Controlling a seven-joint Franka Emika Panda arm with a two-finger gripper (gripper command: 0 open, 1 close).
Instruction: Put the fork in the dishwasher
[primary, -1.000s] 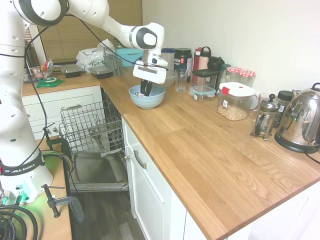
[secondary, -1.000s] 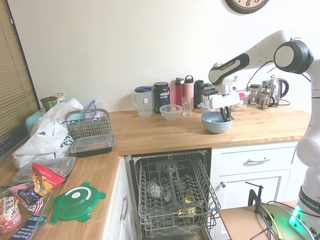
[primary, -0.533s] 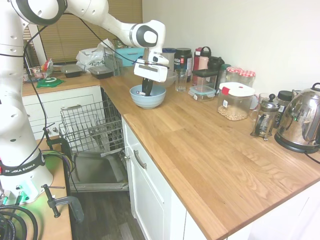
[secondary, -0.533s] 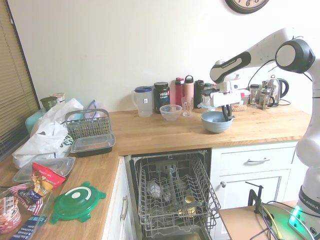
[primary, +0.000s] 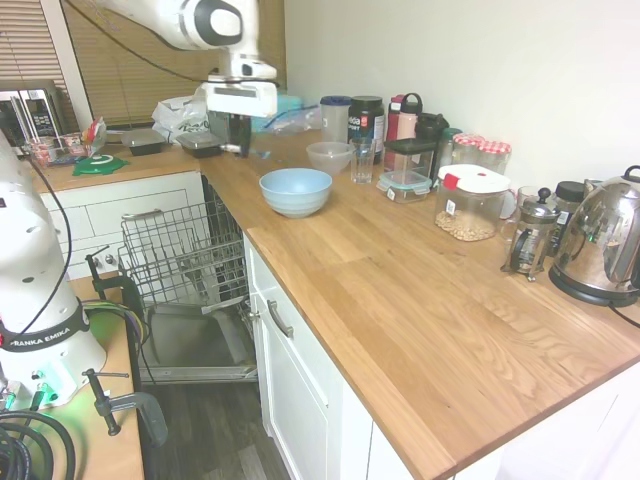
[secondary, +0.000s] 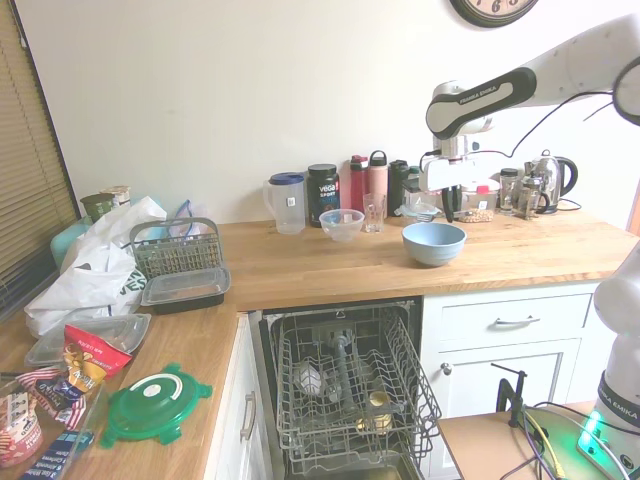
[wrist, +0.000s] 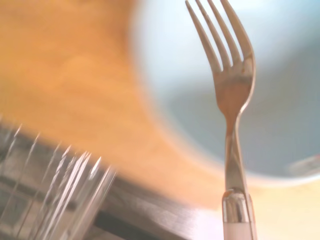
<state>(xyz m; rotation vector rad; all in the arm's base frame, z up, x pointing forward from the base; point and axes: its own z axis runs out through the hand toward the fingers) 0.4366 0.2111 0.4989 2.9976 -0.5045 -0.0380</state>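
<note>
The wooden L-shaped counter (primary: 420, 300) is carrying bottles, jars and a steel kettle (primary: 600, 245) along the wall. Its other wing is holding bags, food tubs and a grey cutlery basket (secondary: 178, 247).

Below the corner of the counter, the dishwasher (secondary: 350, 390) is standing open among the white cabinets. Its door is lying flat and its wire rack (primary: 185, 255) is sticking out, with a few items sitting low inside it.

The white arm is reaching over the counter from above the dishwasher side.

The blue bowl (primary: 295, 190) is sitting on the counter near the front edge, just beside the dishwasher opening. A smaller clear bowl (primary: 329, 156) is sitting behind it, near the wall.

The hand (primary: 232, 140) is hanging in the air above the counter, clear of the blue bowl and higher than its rim. In the second exterior view the hand (secondary: 450, 210) is showing just behind and above that bowl (secondary: 433, 242). In both wide views the hand is narrow, gripping something thin.

The fork (wrist: 231, 100) is showing clearly in the wrist view. It is a metal one with four tines and a pale handle end, pointing out over the blurred blue bowl (wrist: 280, 125), with rack wires (wrist: 60, 190) showing past the counter edge. In the second exterior view its tines are just showing beside the fingers.
</note>
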